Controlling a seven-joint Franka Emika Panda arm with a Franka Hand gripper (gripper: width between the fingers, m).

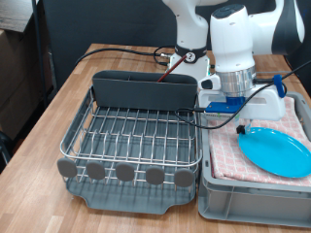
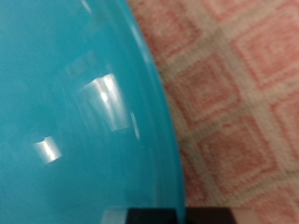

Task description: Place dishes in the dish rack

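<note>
Wood table (image 1: 68, 92), 1 wire rack (image 1: 136, 131), 1 blue plate (image 1: 277, 152) on checked cloth (image 1: 233, 155), end effector (image 1: 236, 97) above, grip state unclear

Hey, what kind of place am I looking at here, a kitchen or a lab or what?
Probably a lab bench staged as a kitchen drying spot. A wire dish rack sits on a wooden table beside a grey crate lined with pink checked cloth, holding a light-blue plate. The robot arm's claw hangs above that crate.

You won't find any readable text, label, brand or number here. Nothing legible near the gripper in either view.
</note>
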